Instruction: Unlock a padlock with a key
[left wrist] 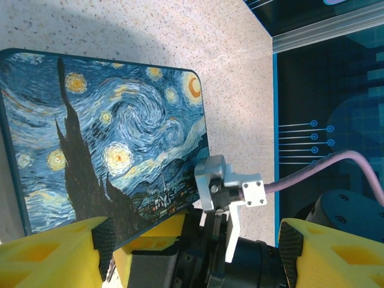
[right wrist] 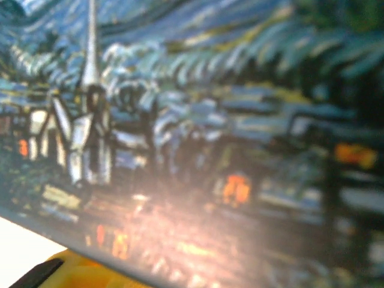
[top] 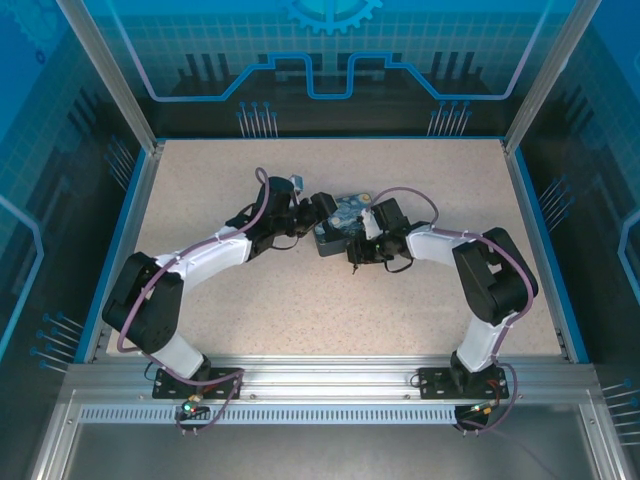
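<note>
A dark Starry-Night-printed box (top: 343,228) lies mid-table between both arms. The padlock and the key are hidden. My left gripper (top: 318,212) is at the box's left end. In the left wrist view it (left wrist: 195,243) stands open, its yellow fingers (left wrist: 48,255) wide apart with the box (left wrist: 108,132) ahead and to the left. My right gripper (top: 358,245) meets the box's near right edge, with one yellow finger (left wrist: 150,237) under that edge. The right wrist view is pressed close to the blurred box print (right wrist: 198,138), with a yellow finger (right wrist: 66,270) low left. How its jaws stand is unclear.
The speckled table (top: 300,310) is bounded by a blue rim (top: 535,250) and dark glass walls. The right arm's silver camera bracket (left wrist: 225,186) and purple cable (left wrist: 336,165) sit between my left fingers. Open tabletop lies toward the front and back.
</note>
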Tool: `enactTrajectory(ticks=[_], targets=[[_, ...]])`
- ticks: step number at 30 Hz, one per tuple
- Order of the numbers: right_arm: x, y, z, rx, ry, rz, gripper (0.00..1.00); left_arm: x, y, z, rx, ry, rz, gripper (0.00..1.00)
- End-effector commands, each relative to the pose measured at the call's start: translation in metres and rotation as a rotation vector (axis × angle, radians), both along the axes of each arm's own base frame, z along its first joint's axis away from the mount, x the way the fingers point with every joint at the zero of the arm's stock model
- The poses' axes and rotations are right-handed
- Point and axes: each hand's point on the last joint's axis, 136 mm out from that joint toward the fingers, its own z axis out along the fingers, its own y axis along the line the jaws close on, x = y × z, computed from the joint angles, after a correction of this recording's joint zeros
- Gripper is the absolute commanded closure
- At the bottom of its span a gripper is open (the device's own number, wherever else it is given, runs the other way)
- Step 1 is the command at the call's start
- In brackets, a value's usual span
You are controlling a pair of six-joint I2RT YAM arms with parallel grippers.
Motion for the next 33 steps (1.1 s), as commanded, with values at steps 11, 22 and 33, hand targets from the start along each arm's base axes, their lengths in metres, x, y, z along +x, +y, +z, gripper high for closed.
enactTrajectory(ticks=[11,22,33], targets=[[-0.013,-0.007,0.001,0.036,0.018,-0.002,0.78,0.012,-0.003,0.009,-0.006,-0.026,-0.007,0.26],[-0.019,-0.016,-0.001,0.059,0.047,-0.043,1.0,0.023,0.013,-0.011,0.184,-0.014,-0.001,0.26],[-0.022,-0.019,0.0,0.138,0.103,-0.173,1.0,0.018,0.046,-0.058,0.619,0.035,-0.03,0.26]])
